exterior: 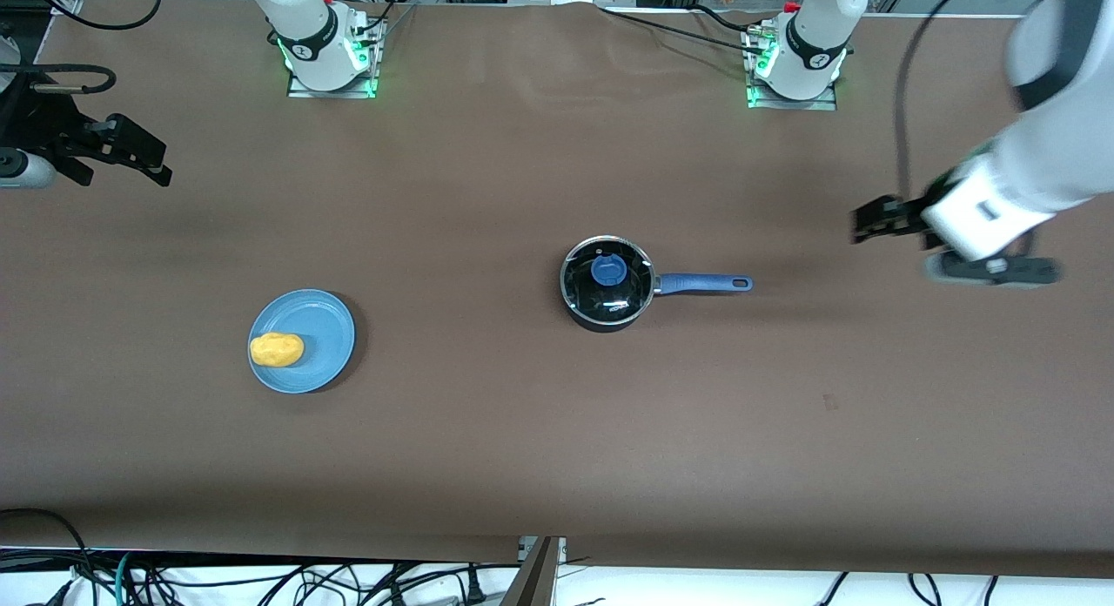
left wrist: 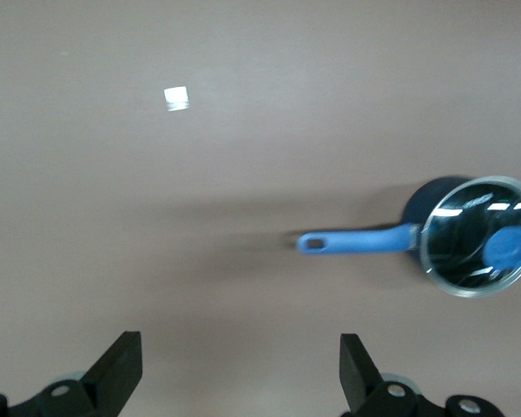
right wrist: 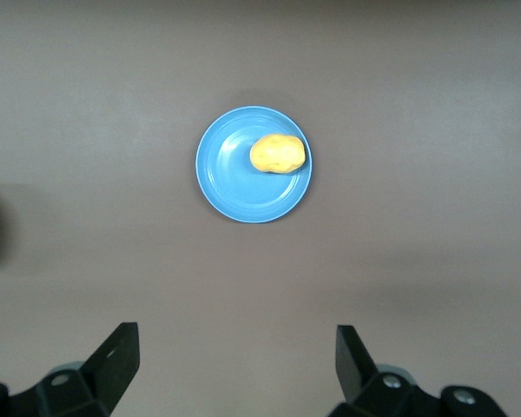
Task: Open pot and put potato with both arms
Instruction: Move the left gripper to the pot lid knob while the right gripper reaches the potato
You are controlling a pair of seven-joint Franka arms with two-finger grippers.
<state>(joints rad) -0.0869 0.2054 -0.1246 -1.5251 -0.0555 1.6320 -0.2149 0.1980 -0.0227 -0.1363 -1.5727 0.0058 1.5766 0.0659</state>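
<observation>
The black pot stands mid-table with its glass lid on, blue knob up, and its blue handle points toward the left arm's end. The yellow potato lies on a blue plate toward the right arm's end. My left gripper is open and empty, up over bare table past the handle's tip. Its wrist view shows the pot and handle. My right gripper is open and empty over the table's right-arm end. Its wrist view shows the potato on the plate.
The two arm bases stand along the table's edge farthest from the front camera. Cables hang below the edge nearest that camera. Brown tabletop lies between the plate and the pot.
</observation>
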